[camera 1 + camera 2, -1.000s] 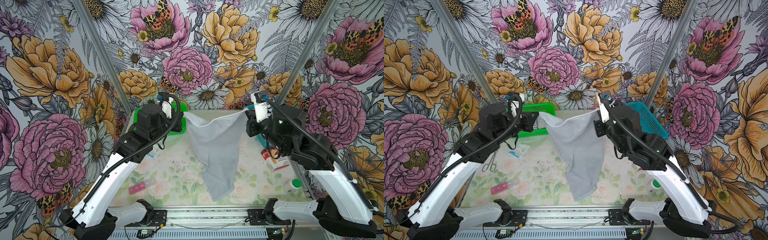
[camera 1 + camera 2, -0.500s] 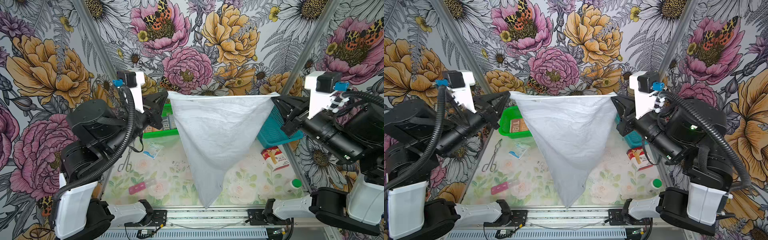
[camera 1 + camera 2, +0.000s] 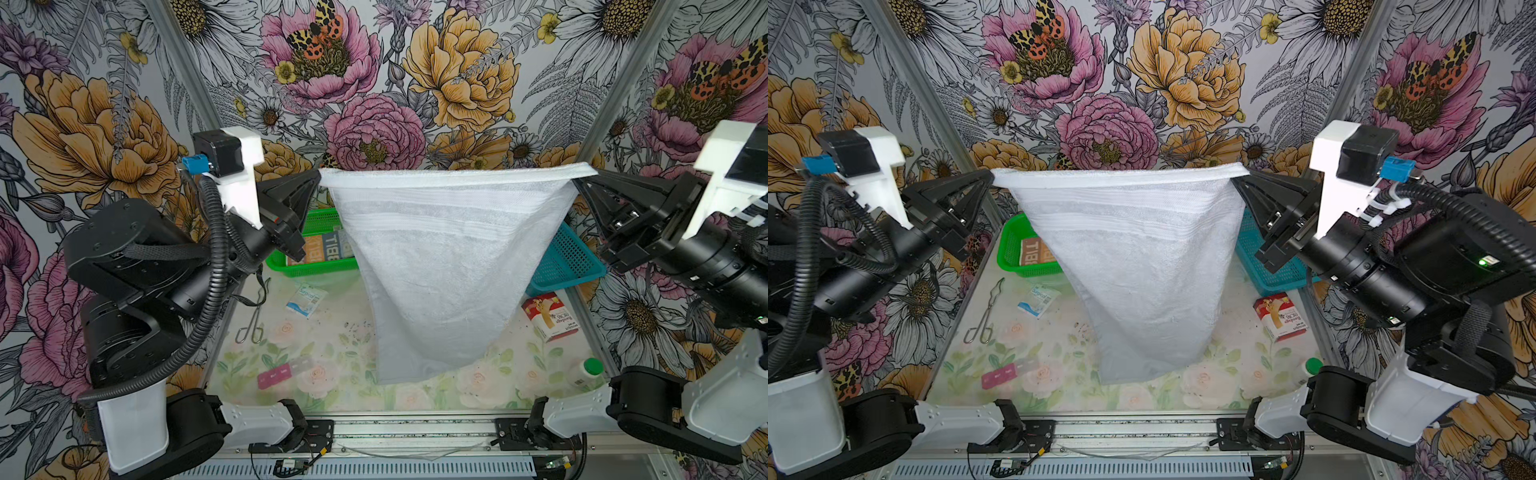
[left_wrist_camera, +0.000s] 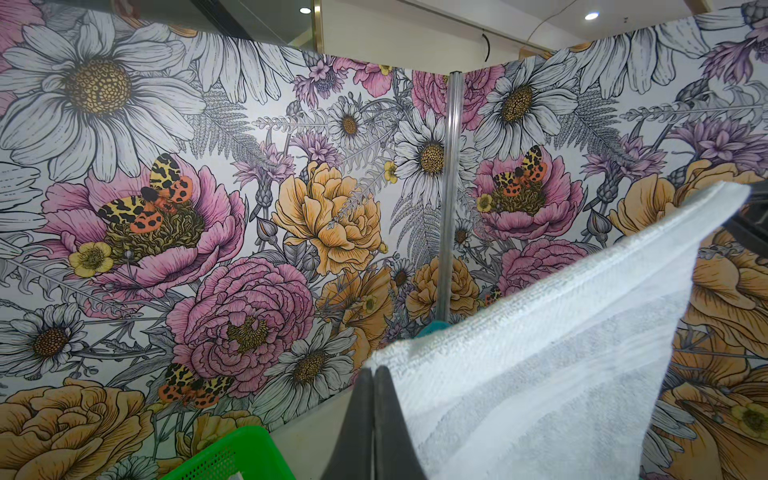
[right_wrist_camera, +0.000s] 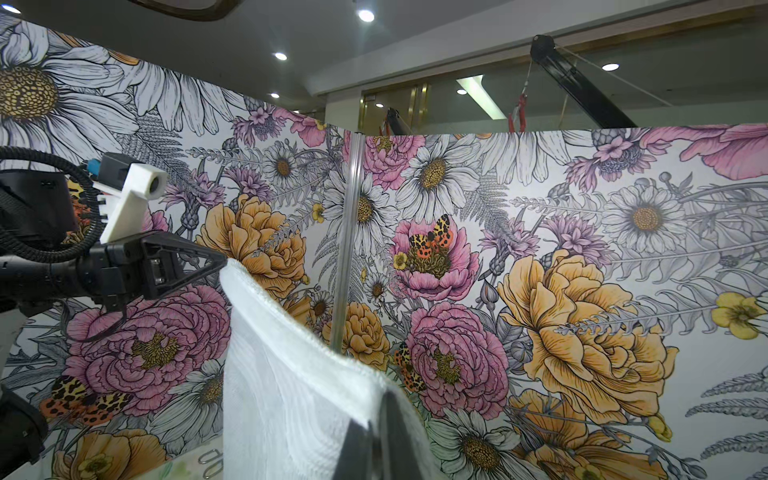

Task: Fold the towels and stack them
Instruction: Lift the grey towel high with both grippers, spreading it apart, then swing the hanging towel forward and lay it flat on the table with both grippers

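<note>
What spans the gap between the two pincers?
The light grey towel: its top hem runs taut from left pincer to right pincer, in both top views.

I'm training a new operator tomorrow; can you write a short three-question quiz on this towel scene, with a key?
1. True or false: the grey towel lies crumpled in a heap.
2. The left gripper and right gripper are: A) open, B) shut on the towel's top corners, C) shut on nothing.
3. Fill in: the lettered item lies in the ____ basket.
Key: 1 false, it hangs stretched out; 2 B; 3 green basket.
</note>
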{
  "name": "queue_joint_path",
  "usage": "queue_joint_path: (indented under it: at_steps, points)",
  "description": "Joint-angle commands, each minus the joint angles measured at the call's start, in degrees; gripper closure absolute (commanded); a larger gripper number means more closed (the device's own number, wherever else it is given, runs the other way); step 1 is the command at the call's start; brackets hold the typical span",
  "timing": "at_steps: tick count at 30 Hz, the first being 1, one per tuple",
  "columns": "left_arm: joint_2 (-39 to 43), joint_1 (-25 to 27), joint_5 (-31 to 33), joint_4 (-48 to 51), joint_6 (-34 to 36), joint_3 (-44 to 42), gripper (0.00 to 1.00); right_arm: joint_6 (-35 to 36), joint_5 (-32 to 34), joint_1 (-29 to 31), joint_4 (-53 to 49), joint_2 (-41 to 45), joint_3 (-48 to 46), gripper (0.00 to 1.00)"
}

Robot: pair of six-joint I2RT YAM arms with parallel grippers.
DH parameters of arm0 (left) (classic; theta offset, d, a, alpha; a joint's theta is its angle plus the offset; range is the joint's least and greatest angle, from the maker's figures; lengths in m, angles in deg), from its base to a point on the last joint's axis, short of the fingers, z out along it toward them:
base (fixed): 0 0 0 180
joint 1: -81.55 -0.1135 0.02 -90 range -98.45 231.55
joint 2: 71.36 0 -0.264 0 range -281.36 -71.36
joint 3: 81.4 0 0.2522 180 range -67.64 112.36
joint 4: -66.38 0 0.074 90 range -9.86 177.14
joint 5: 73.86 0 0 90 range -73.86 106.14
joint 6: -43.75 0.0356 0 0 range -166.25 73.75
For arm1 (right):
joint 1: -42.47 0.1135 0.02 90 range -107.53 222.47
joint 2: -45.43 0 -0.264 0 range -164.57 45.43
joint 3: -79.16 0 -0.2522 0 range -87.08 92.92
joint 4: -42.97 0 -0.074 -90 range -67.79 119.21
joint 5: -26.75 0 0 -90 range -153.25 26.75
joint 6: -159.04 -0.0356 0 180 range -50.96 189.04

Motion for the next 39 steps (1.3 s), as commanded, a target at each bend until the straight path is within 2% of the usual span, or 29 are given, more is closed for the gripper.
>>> queue_joint_path:
  at_steps: [1,5,10,14,16,19,23,27,29,31,33,36,37,39]
  points:
    - [2.1,-0.2,3.1,0.6,3.0,2.1,1.00,1.3,-3.9,0.2,6.8,1.3,1.3,1.00]
    - [3.3,-0.1,1.2,0.6,3.3,1.7,1.00,1.0,-7.6,0.1,8.3,3.0,0.7,1.00]
    - [4.1,-0.1,-2.6,0.3,3.6,2.2,1.00,0.6,-7.8,-0.7,10.4,7.0,-3.4,1.00]
    - [3.3,-0.2,-7.5,0.3,3.9,4.5,1.00,0.0,-9.9,-3.0,13.9,11.3,-8.4,1.00]
    - [2.7,-0.3,-7.7,0.4,3.6,5.6,1.00,-0.8,-10.3,-4.9,14.2,12.2,-8.7,1.00]
    - [1.9,-0.3,-5.6,0.3,4.0,4.9,1.00,-0.5,-8.3,-6.8,14.2,13.6,-11.2,1.00]
    - [0.0,-0.3,1.2,0.3,4.9,2.8,1.00,1.5,-4.0,-7.0,14.5,15.1,-16.1,1.00]
    - [-3.7,-0.6,9.5,0.2,7.0,0.8,1.00,4.0,2.9,-6.9,15.4,14.6,-19.6,1.00]
    - [-5.8,-3.3,9.1,0.1,6.7,-0.4,1.00,5.5,5.7,-6.9,16.6,14.2,-21.7,1.00]
    - [-7.7,-8.7,5.1,0.1,3.9,-1.3,1.00,7.2,8.8,-6.8,18.6,13.5,-23.6,1.00]
    - [-9.8,-15.6,-1.8,-0.2,-0.3,-2.7,1.00,9.2,11.6,-6.9,20.6,12.3,-25.5,1.00]
    - [-12.2,-19.8,-4.7,-2.6,-1.9,-6.8,1.00,11.8,14.9,-7.9,24.5,10.9,-30.5,1.00]
    - [-12.7,-20.8,-5.5,-3.9,-2.4,-8.4,1.00,11.8,14.8,-9.0,26.2,10.7,-32.9,1.00]
    - [-13.7,-22.6,-7.9,-6.9,-3.5,-12.2,1.00,9.0,10.5,-15.0,28.2,9.7,-37.4,1.00]
